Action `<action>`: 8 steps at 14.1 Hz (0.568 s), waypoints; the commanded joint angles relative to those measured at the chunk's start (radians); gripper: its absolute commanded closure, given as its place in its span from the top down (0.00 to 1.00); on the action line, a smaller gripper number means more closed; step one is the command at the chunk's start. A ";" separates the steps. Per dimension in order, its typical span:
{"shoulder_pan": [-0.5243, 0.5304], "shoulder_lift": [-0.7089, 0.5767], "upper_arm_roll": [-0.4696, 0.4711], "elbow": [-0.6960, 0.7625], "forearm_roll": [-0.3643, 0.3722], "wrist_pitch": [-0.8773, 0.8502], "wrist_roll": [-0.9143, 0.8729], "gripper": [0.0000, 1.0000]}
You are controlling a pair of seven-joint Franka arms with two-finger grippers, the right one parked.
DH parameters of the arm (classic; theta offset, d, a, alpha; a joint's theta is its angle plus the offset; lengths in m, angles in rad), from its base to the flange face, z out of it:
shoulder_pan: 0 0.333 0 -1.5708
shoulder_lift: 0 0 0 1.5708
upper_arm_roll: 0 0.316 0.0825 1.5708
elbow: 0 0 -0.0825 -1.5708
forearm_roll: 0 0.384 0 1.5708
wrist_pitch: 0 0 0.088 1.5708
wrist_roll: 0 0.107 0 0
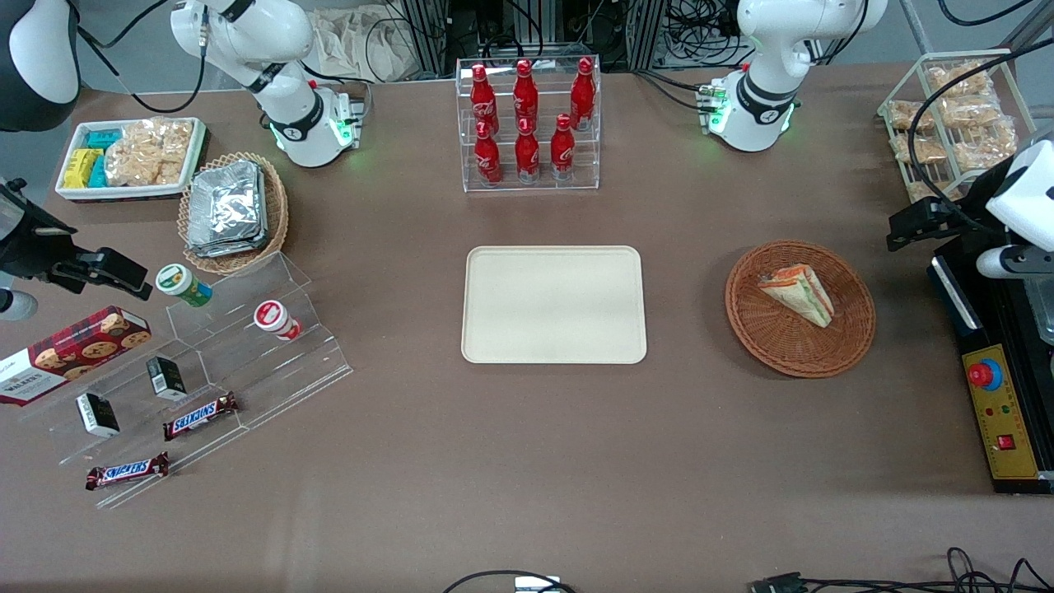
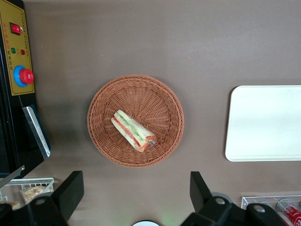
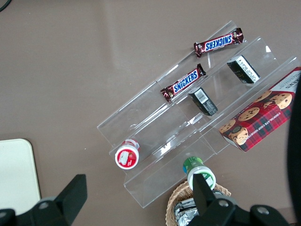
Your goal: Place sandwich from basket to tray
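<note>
Your tray (image 1: 553, 304) lies bare at mid-table. Toward the working arm's end sits the round brown basket (image 1: 848, 346), holding the sandwich (image 1: 797, 293): a clear-wrapped white wedge with green, orange and red layers. Your gripper (image 2: 136, 195) hovers above the basket, fingers spread wide, holding nothing. The slick wrap could slip, or a finger could catch the wicker and drag the basket.
</note>
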 commanded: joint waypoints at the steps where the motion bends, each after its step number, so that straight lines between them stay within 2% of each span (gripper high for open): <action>1: -0.007 -0.012 0.005 0.011 0.009 -0.006 0.005 1.00; 5: -0.003 -0.002 0.007 0.019 0.008 -0.005 0.002 1.00; 8: 0.002 0.003 0.010 -0.030 0.009 0.024 -0.012 1.00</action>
